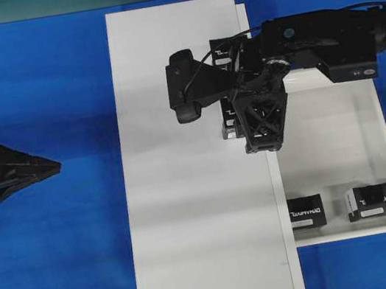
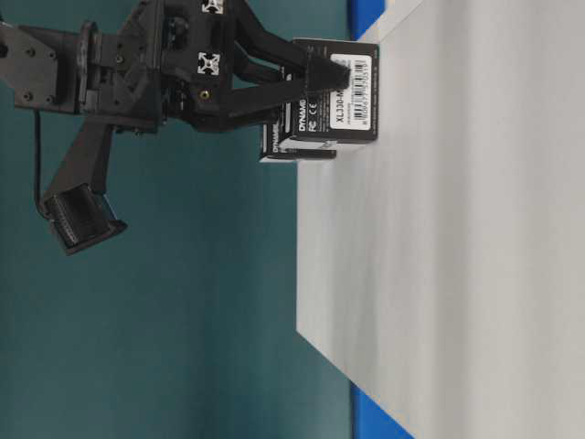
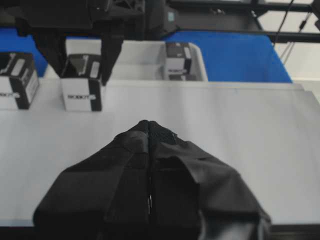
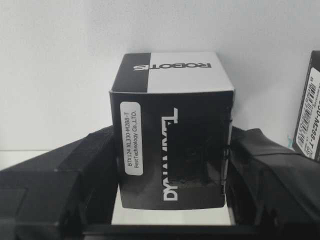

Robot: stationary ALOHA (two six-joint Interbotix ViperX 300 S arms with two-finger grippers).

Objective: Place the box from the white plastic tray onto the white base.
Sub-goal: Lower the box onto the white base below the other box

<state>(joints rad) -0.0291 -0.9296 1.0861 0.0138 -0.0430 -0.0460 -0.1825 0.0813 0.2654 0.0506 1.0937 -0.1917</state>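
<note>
The small black cuboid box (image 4: 172, 145) is seen between the jaws of the right gripper (image 4: 170, 165), its sides at the black pads, resting on the long flat matte white base (image 1: 204, 210) near its 3 o'clock edge. The shallow glossy white plastic tray (image 1: 341, 133) lies at 3 o'clock of that gripper, with two more boxes in it. The left gripper (image 3: 149, 131) is seen pressed closed, holding nothing.

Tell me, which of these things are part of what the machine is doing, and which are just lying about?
In the job:
- box, standing on the white base
- right gripper, closed on it
- white plastic tray

Lying about:
- second box on the base
- two tray boxes
- left gripper, shut, off to the side
- blue table cover
</note>
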